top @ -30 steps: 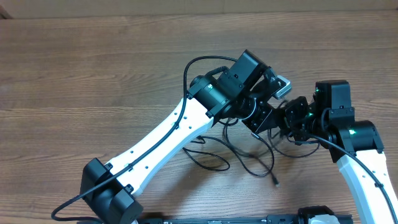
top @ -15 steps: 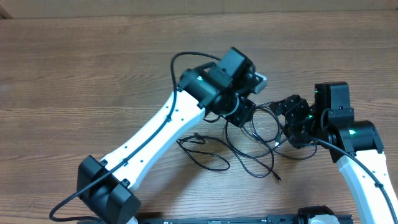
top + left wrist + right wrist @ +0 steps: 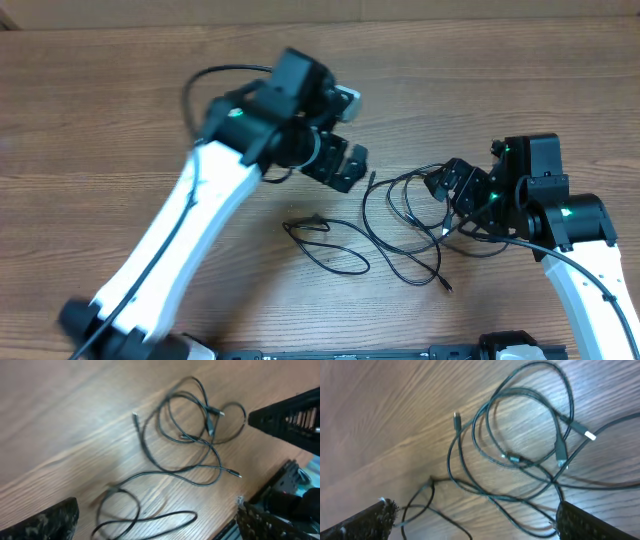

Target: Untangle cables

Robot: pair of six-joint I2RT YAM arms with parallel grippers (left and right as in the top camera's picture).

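From overhead, the thin black cables with small plug connectors lie on the brown wood-grain table, right of centre and toward the near edge. Most of them form overlapping loops just in front of the right gripper, and one flatter loop trails off to the left, joined to the rest by a single strand. The right gripper, black and two-fingered, hangs over the right edge of the looped bunch with its jaws spread and nothing in them. The left gripper, also black, hovers up and to the left of the bunch, apart from it (the arm behind it is blurred), jaws released.

In the left wrist view, the left gripper shows its two dark fingers at the bottom corners, wide apart and gripping nothing. The cables lie flat on the wood ahead; one loose plug end points away from the loops, and the flatter loop lies between the fingers.

In the right wrist view, the right gripper likewise stands unclenched, with a finger in each lower corner. The cables cross one another in several loops on the table, and a pale-tipped plug lies at the right.
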